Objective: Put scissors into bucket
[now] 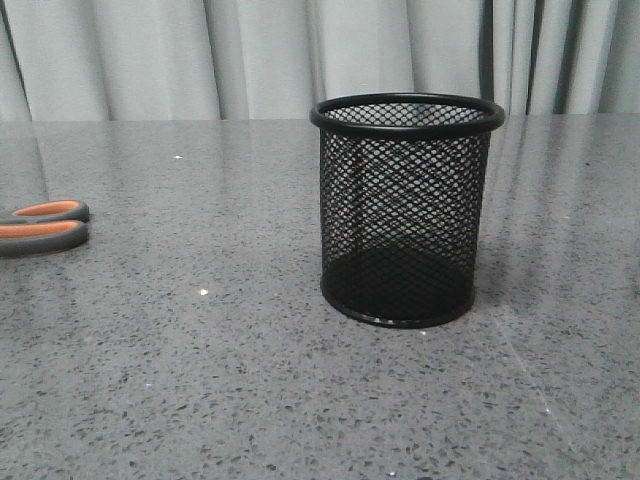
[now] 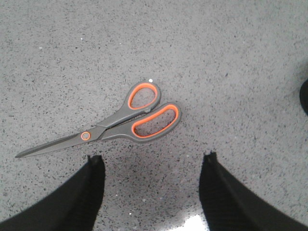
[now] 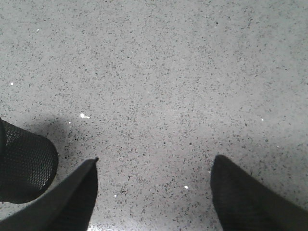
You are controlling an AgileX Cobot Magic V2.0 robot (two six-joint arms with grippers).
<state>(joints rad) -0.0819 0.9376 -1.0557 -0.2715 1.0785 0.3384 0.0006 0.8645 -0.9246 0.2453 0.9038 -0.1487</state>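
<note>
While nothing is held by either arm, the near part of the grey speckled table [image 1: 250,400] lies bare in the front view, with only small bright specks on it.

Looking from the left wrist camera, the left gripper [image 2: 151,161] has its two dark fingers [image 2: 72,202] spread wide, with bare table between them. They hang above the surface and touch nothing. Just beyond the fingertips lie the scissors [image 2: 113,127], flat on the table and closed. The dark blades come together in one point, the orange screw sits at the pivot, and the two grey handles lined in orange lie side by side. The scissors are apart from the fingers.

From the right wrist camera, the right gripper [image 3: 154,163] is also wide open, and its fingers [image 3: 240,197] have nothing between them except the table. Beside one finger I can see the round mesh wall of the bucket [image 3: 24,166], near it but not touching.

A little farther on the table, in the front view, the bucket [image 1: 405,210] stands upright, slightly right of the middle. It is a black mesh cup with a solid rim and a solid base. No scissors are inside it. At the far left edge only the handles of the scissors [image 1: 45,225] show, well apart from the bucket.

Behind the table hangs a pale grey curtain [image 1: 150,55] with vertical folds.
</note>
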